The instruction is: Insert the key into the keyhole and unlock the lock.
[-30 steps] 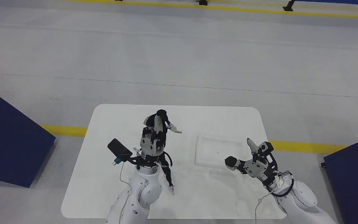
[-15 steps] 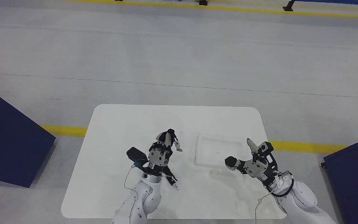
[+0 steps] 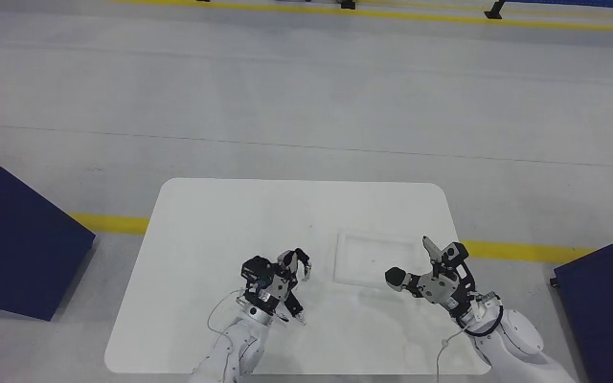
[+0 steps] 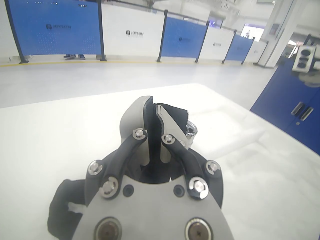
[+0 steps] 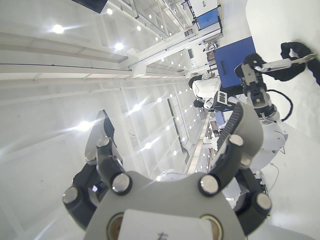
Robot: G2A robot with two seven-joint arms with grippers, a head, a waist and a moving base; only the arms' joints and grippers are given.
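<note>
Left gripper (image 4: 153, 106) is clamped on the black-corded lock (image 5: 281, 64), low over the white table's (image 3: 192, 287) middle. Right gripper (image 5: 172, 113), fingers apart, is above its right side. Grey floor (image 3: 287, 96) and blue barriers (image 4: 50, 26) surround the table.

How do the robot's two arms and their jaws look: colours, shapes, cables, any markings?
Both the left arm and the right arm have rounded white shells. Each wrist ends in a grey metal plate with silver screws and black links. The jaws are light grey with black ribbed pads. A black cable loops beside the left wrist; the right plate carries a white label.
</note>
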